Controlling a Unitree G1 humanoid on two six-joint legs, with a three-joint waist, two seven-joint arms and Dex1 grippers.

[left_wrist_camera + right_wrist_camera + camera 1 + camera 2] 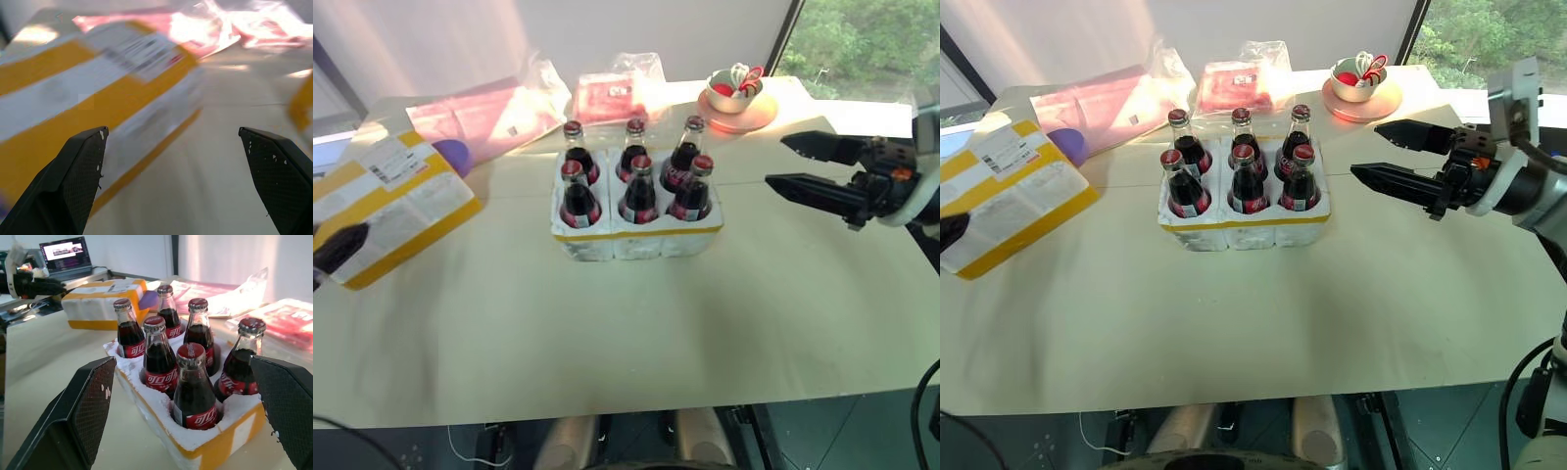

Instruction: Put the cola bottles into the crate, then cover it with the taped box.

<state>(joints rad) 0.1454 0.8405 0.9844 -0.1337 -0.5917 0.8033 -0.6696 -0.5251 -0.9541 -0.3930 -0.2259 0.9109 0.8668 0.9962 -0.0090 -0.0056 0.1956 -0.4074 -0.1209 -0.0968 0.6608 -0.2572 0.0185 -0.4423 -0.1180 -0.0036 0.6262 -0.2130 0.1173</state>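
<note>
Several cola bottles [637, 176] with red caps stand upright in the wells of the crate [636, 238], a low white foam tray with a yellow band, at the table's middle. The taped box [391, 201], white foam with yellow bands and a shipping label, lies at the left side of the table. My left gripper [171, 134] is open right at the near side of the box, one black finger [337, 247] showing against its front face, with nothing held. My right gripper [776, 162] hangs open and empty to the right of the crate, pointing at it.
Pink plastic-wrapped packs [607, 93] lie at the back of the table, and a purple object [453, 154] sits behind the box. A bowl on a saucer [736, 98] stands at the back right. A laptop [66, 257] is on a side desk.
</note>
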